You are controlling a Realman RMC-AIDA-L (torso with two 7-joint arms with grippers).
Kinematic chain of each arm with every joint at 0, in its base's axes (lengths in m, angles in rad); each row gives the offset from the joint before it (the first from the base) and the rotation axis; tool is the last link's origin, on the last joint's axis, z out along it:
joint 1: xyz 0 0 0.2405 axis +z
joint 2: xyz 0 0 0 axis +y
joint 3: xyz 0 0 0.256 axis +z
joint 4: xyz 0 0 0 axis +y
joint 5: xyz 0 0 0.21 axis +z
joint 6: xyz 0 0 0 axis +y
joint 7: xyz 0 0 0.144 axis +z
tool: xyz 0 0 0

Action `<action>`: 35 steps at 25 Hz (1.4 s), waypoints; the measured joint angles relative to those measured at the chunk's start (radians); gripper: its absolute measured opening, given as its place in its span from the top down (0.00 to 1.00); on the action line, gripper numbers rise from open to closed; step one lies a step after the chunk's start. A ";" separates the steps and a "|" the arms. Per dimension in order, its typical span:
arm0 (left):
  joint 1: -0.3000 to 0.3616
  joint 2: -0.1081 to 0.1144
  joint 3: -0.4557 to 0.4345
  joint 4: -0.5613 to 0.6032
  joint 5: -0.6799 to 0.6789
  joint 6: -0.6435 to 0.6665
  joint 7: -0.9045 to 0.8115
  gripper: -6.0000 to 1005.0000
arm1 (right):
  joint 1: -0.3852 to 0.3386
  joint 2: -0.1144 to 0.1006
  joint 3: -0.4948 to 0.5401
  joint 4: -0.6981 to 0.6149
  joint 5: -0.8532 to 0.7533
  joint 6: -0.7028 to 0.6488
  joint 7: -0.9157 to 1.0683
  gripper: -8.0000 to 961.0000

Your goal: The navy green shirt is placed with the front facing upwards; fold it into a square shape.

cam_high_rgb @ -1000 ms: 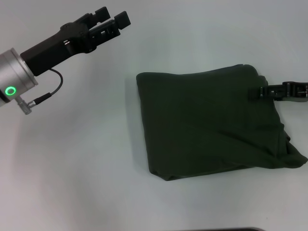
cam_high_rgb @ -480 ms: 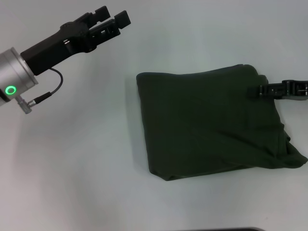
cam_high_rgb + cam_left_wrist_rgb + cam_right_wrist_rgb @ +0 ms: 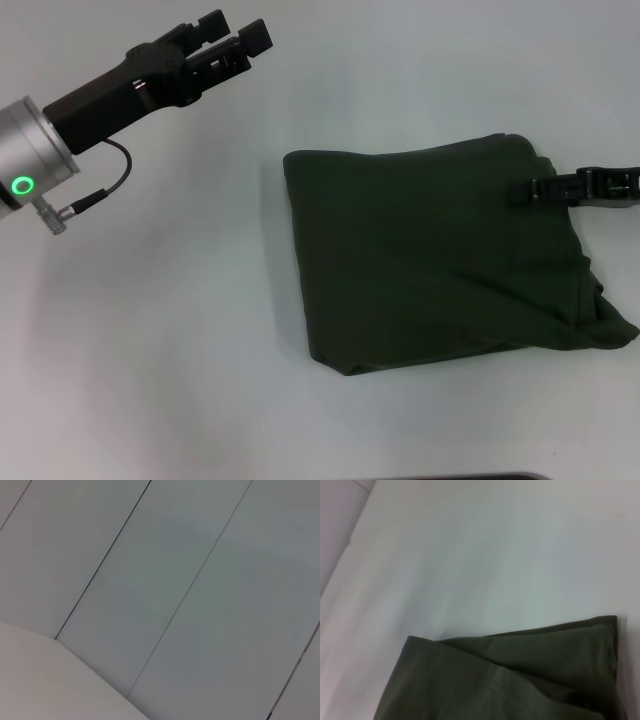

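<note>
In the head view, the navy green shirt (image 3: pixel 450 255) is seen lying on the white table (image 3: pixel 160 360), right of centre, folded into a roughly four-sided bundle with only plain green cloth showing. Its left edge is fairly straight, while its near right corner is drawn out into a creased point close to the right border. A diagonal crease is seen running across the upper layer toward that corner. The right gripper (image 3: pixel 528 190) is seen entering from the right side, its dark tip lying over the far right part of the shirt; whether it is released or clenched on the cloth cannot be told. The left gripper (image 3: pixel 232 34) is held at the far left, well apart from the shirt, with its two fingers parted and nothing between them. A green ring light (image 3: pixel 21 186) is lit on the silver left arm.

In the left wrist view, only pale panels divided by thin dark seams are shown.

In the right wrist view, the shirt (image 3: pixel 520 680) is seen as overlapping folded layers on the table (image 3: pixel 495 555), with a hemmed edge at one side.
</note>
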 joint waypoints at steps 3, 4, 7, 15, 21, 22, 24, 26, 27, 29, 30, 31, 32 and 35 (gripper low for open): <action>0.000 0.000 0.000 0.001 0.000 0.000 0.000 0.10 | 0.002 0.005 -0.004 0.001 0.000 0.005 0.000 0.24; 0.000 0.000 0.000 0.001 0.000 0.000 0.000 0.10 | 0.002 0.005 -0.004 0.001 0.000 0.005 0.000 0.24; 0.000 0.000 0.000 0.003 -0.001 0.000 0.000 0.10 | 0.002 0.006 -0.005 0.001 0.003 0.007 0.000 0.24; 0.000 0.002 0.000 0.003 -0.001 0.000 0.000 0.10 | 0.009 0.007 -0.005 0.003 0.006 0.002 0.000 0.25; 0.003 0.002 0.000 0.003 -0.001 0.000 0.000 0.10 | 0.018 0.009 -0.015 0.020 0.002 0.015 0.000 0.25; 0.003 0.002 0.000 0.003 -0.001 0.000 0.000 0.10 | 0.018 0.009 -0.016 0.020 0.001 0.016 0.000 0.25; 0.003 0.002 0.000 0.004 -0.001 0.000 0.000 0.10 | 0.018 0.009 -0.016 0.022 0.001 0.016 0.000 0.25; 0.004 0.002 -0.001 0.005 -0.001 0.000 0.000 0.10 | 0.018 0.009 -0.016 0.022 0.001 0.016 0.001 0.25; 0.005 0.002 -0.001 0.005 -0.001 0.000 0.000 0.10 | 0.018 0.009 -0.016 0.022 0.001 0.017 0.002 0.25; 0.005 0.002 0.000 0.006 -0.001 0.000 0.000 0.10 | 0.019 0.009 -0.017 0.023 0.001 0.018 0.007 0.25; 0.005 0.002 0.000 0.006 -0.001 0.000 0.000 0.10 | 0.020 0.009 -0.020 0.023 0.000 0.020 0.013 0.27; 0.006 0.002 -0.001 0.006 -0.001 0.001 0.000 0.10 | 0.020 0.009 -0.023 0.024 0.000 0.022 0.016 0.29; 0.006 0.002 -0.002 0.006 -0.001 0.001 0.000 0.10 | 0.021 0.009 -0.025 0.025 0.000 0.023 0.018 0.31; 0.007 0.002 -0.003 0.007 -0.001 0.002 0.000 0.10 | 0.022 0.008 -0.026 0.025 0.004 0.015 0.015 0.37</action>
